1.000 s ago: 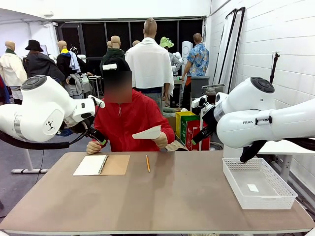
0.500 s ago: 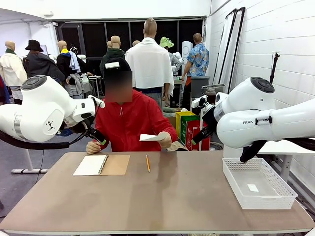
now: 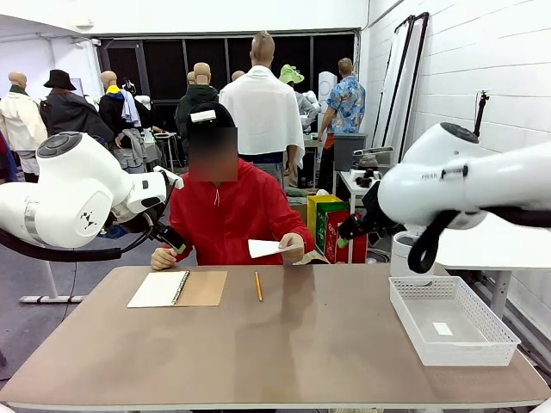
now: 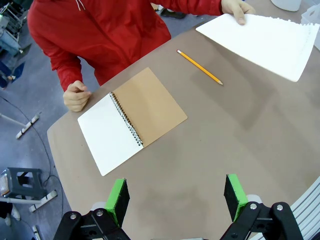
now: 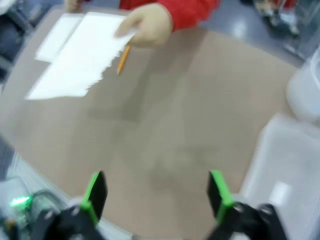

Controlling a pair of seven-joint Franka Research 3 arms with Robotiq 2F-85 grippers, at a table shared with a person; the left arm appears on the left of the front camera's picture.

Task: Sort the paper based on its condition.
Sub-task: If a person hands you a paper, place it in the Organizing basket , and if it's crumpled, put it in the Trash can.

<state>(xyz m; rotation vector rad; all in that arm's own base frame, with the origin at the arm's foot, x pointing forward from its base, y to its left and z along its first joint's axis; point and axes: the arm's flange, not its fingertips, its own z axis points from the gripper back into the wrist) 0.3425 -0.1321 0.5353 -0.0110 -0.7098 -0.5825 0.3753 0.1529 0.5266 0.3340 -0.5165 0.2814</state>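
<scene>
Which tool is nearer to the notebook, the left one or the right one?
Left. The left tool hangs close above the notebook; the right tool is raised beyond the pencil, on the other side.

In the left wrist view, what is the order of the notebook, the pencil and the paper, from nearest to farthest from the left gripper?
1. Notebook, lying open on the table just ahead of the left gripper.
2. Pencil, on the table beyond the notebook.
3. Paper, held in the person's hand at the far side.
</scene>
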